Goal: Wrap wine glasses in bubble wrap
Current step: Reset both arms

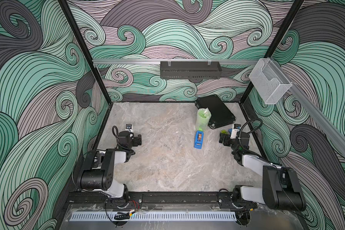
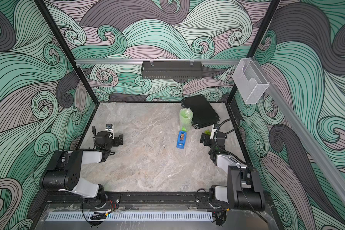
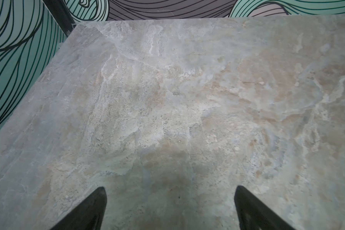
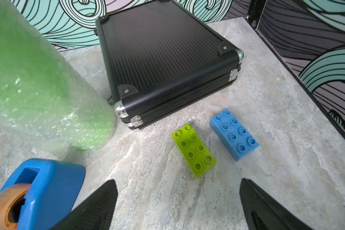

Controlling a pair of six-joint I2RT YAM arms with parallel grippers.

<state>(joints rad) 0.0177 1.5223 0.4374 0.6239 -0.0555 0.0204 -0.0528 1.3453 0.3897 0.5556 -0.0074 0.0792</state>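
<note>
A lime-green goblet (image 1: 202, 115), sheathed in bubble wrap (image 4: 48, 111), stands upright just beside the black case (image 1: 215, 113) on the marble-patterned table (image 1: 157, 169). Whether wrap and case actually touch is hard to tell. A sliver of the goblet's foot peeks out below the wrap. A blue tape dispenser (image 1: 198, 140) lies just past the goblet on the side away from the case. A green brick (image 4: 193, 149) and a blue brick (image 4: 234, 134) sit side by side off the case's latched edge. The right gripper (image 4: 178, 180) hovers near them, jaws spread wide and gripping nothing. The left gripper (image 3: 170, 188), well apart from the case, is likewise released over bare tabletop.
</note>
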